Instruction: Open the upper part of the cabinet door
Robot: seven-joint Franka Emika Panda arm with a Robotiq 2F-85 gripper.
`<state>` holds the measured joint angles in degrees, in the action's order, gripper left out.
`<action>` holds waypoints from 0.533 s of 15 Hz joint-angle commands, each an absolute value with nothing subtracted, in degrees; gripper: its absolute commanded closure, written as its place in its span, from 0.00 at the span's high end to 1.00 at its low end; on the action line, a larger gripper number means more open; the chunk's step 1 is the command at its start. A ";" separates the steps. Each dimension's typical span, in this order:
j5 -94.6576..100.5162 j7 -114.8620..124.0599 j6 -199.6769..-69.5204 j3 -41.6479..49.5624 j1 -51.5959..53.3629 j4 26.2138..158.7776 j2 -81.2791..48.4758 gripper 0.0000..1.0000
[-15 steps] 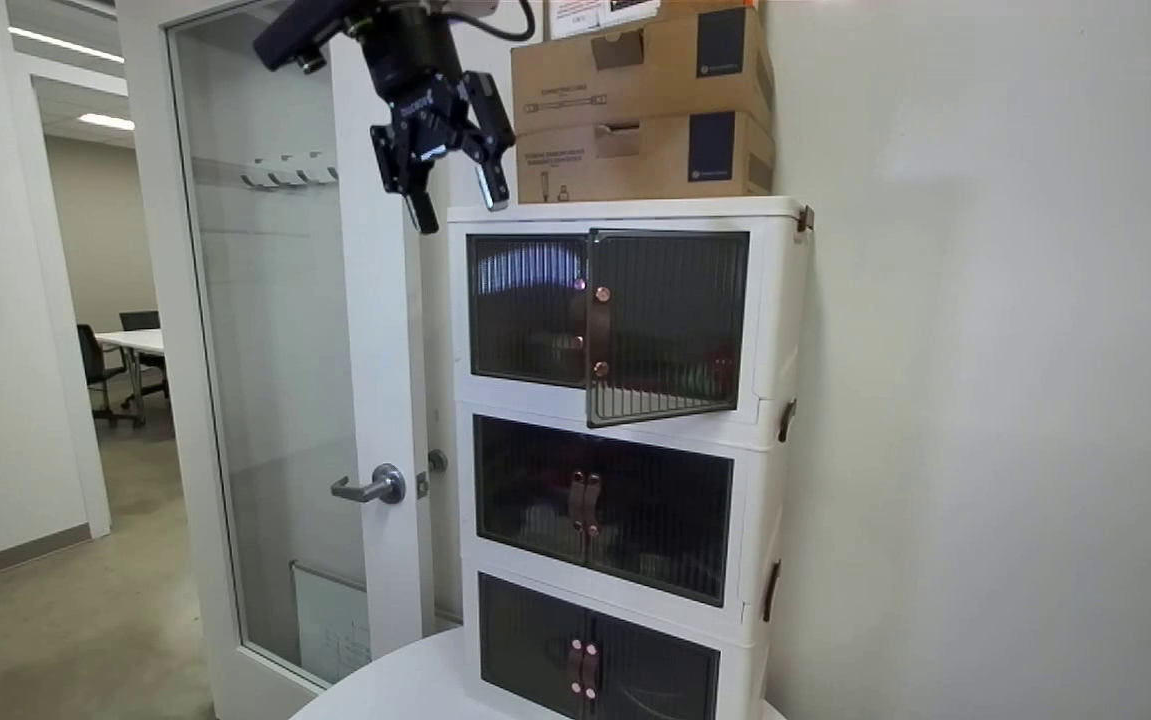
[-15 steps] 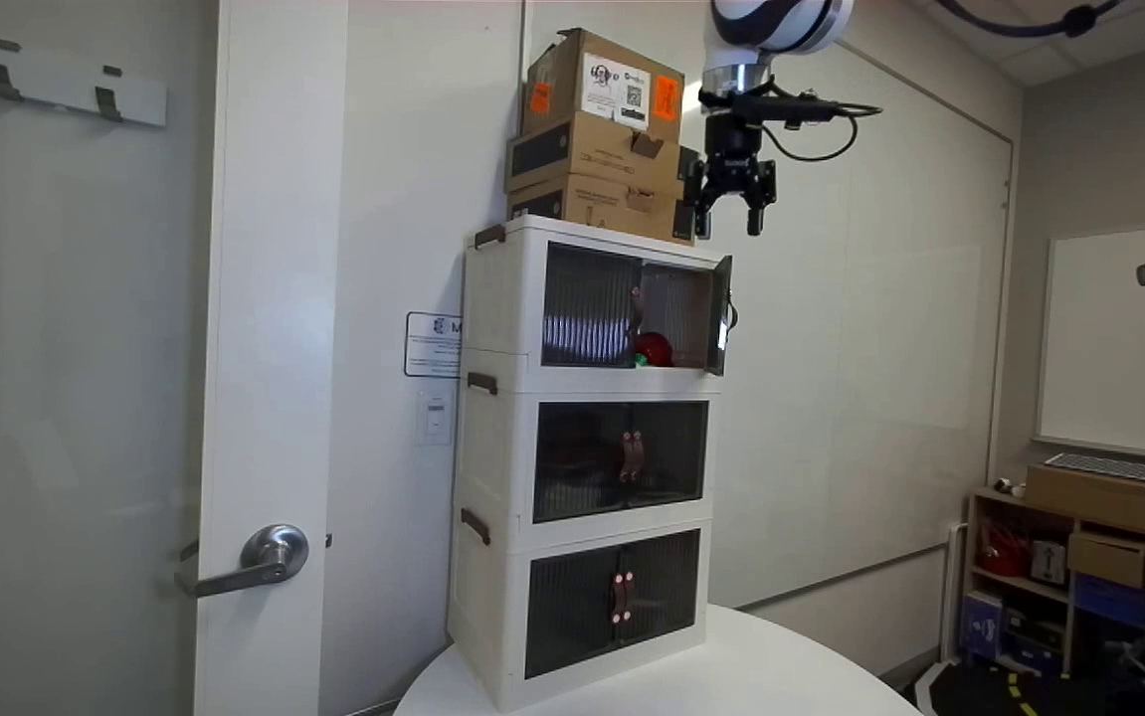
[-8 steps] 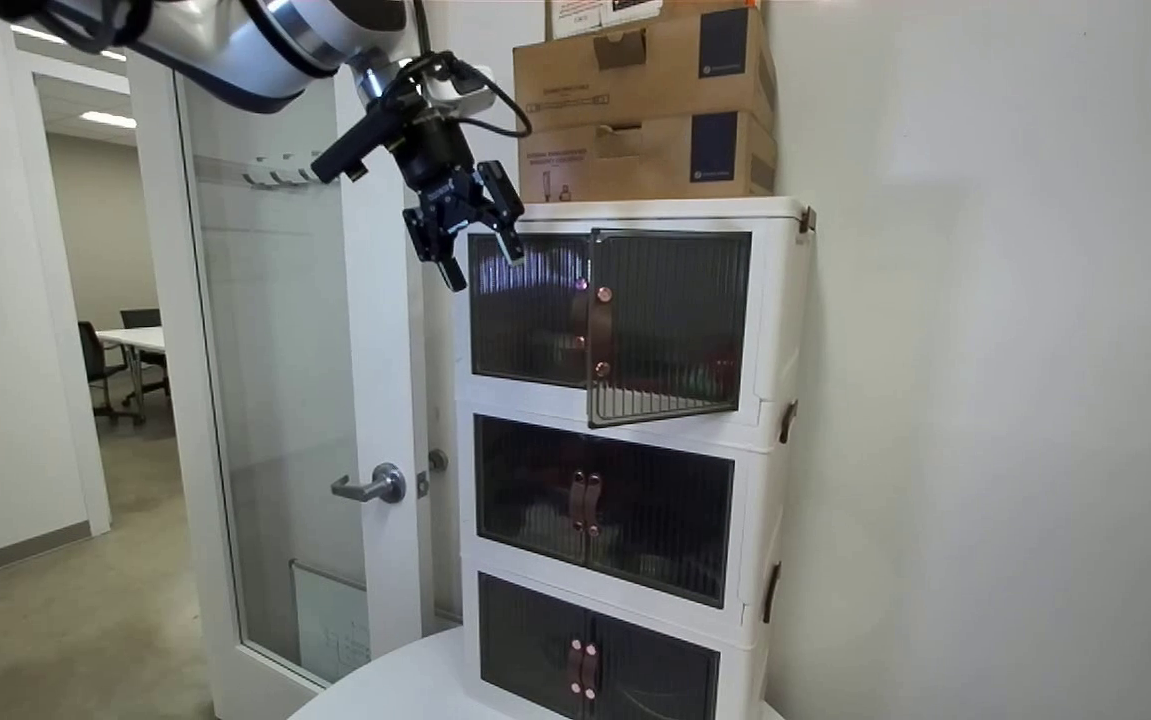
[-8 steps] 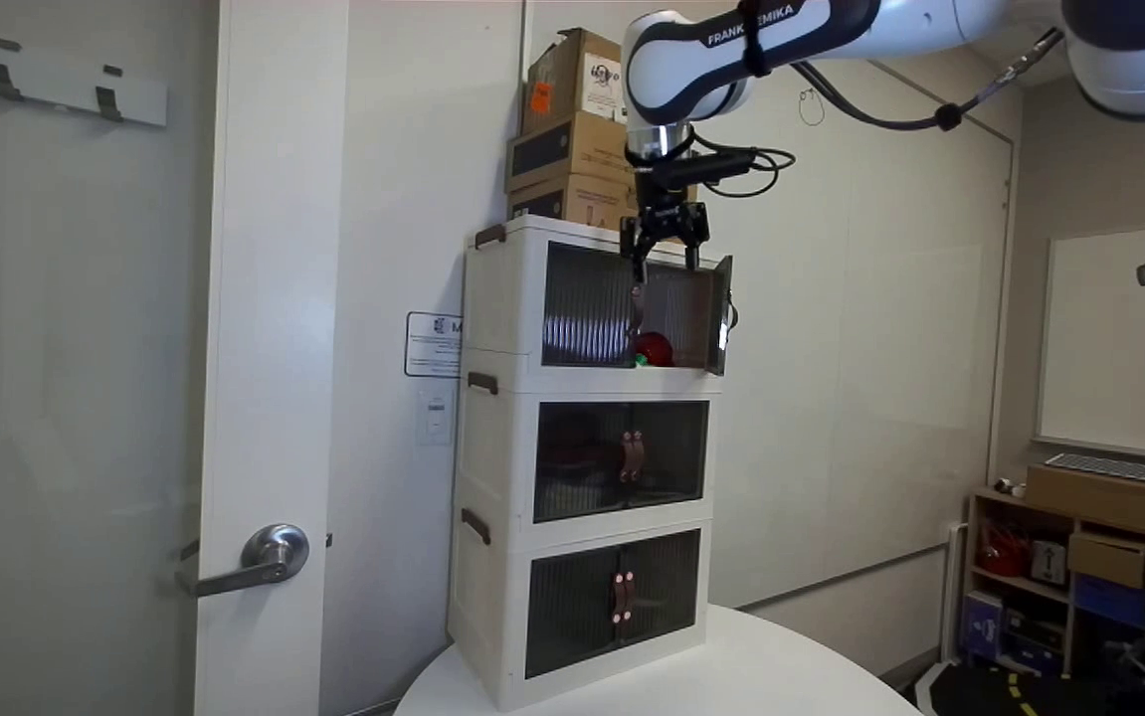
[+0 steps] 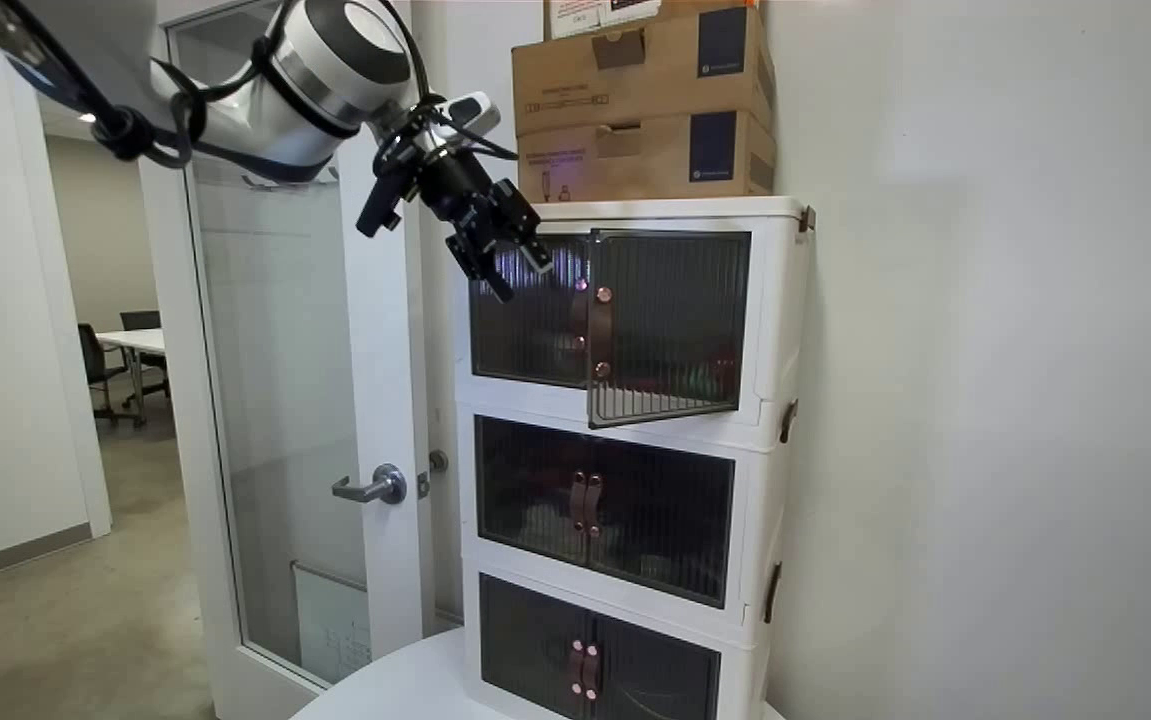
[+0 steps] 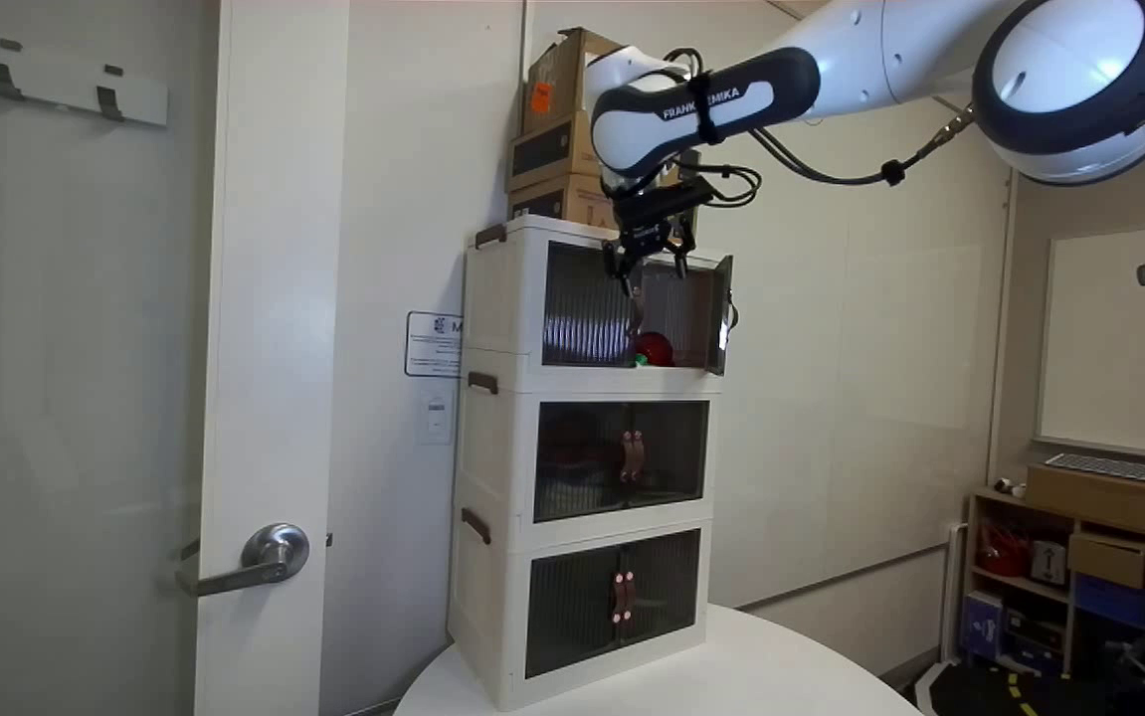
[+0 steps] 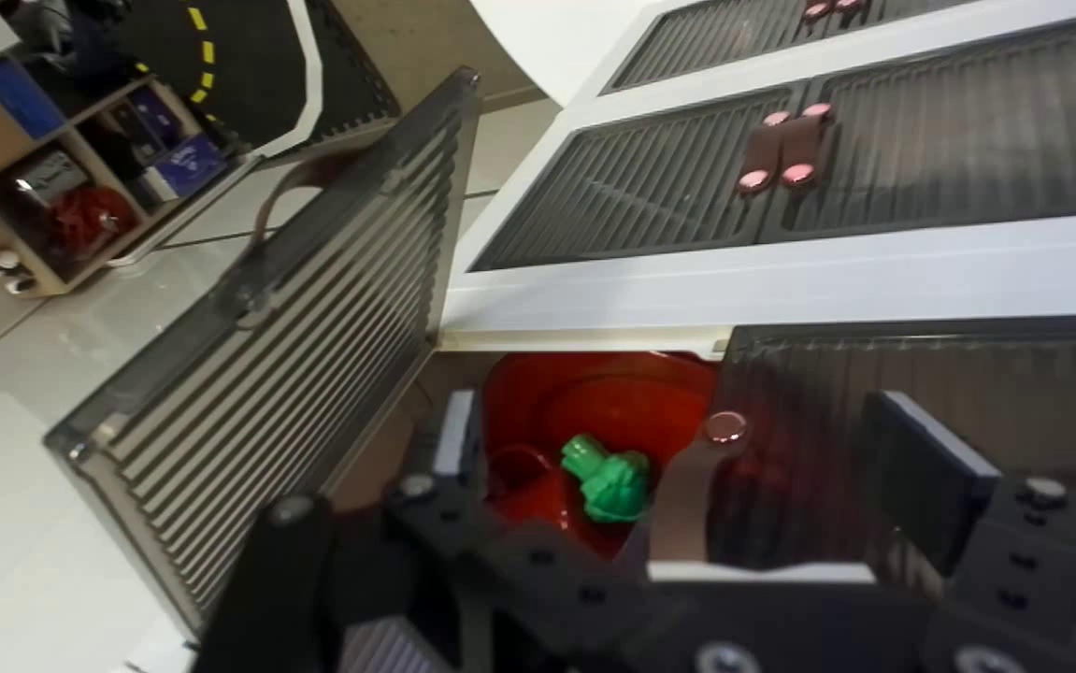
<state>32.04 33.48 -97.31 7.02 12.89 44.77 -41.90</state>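
Observation:
The white cabinet [image 5: 780, 330] has three stacked compartments and shows in all views. Its upper door has two smoky leaves. One leaf [image 5: 675, 320] [image 6: 720, 318] [image 7: 294, 374] stands swung outward. The other leaf [image 5: 525, 335] [image 6: 587, 303] [image 7: 883, 374] is closed, with a brown strap handle [image 7: 682, 505]. My gripper [image 5: 523, 278] [image 6: 654, 278] is open and empty, tilted downward in front of the closed leaf's upper part. In the wrist view its fingers [image 7: 698, 435] stand wide apart, the strap between them in the picture; contact is not visible.
A red container [image 7: 584, 393] [image 6: 654, 348] and a green piece [image 7: 614, 481] lie inside the upper compartment. Cardboard boxes [image 5: 635, 150] are stacked on the cabinet top, close beside the arm. The cabinet stands on a white round table [image 6: 781, 676]. A glass door [image 5: 285, 400] stands beside it.
The arm has come down and across toward the cabinet's upper front, and the gripper has tilted more. Its fingers stay open. The cabinet leaves have not moved.

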 commanded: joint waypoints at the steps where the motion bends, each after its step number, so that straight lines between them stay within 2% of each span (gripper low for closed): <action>1: 33.46 35.16 -97.46 7.95 13.13 43.84 -42.97 1.00; 8: 34.95 37.21 -97.56 9.34 13.67 41.06 -45.09 1.00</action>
